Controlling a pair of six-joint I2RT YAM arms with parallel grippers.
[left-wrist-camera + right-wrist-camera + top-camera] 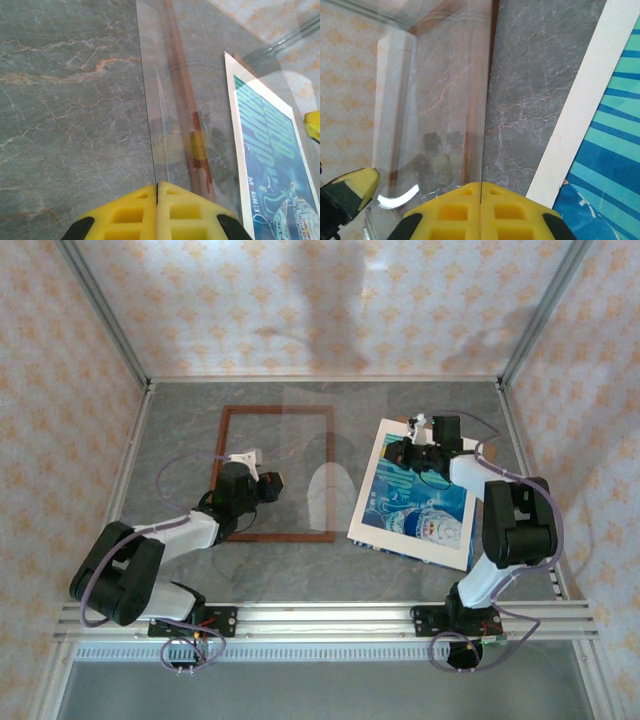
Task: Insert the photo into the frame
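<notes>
On the grey table, the frame lies flat left of centre, and tabletop shows through its opening. The photo lies flat just right of the frame and outside it. It sits skewed, with a cream mat round its border. The mat's near-left corner is close to the frame's right rail, with a small gap.

The left gripper sits over the frame's left part. In the left wrist view its 2 yellow pads are pressed together. The thin edge of a clear pane runs straight into their seam, so it looks pinched there.

The right gripper is over the mat's far-left corner. In the right wrist view its pads are also closed, with the pane edge meeting their seam. The mat and photo lie to the right of the pads, not between them.

The pane is seen at a grazing angle in both wrist views, with blurred reflections of the frame rail.
</notes>
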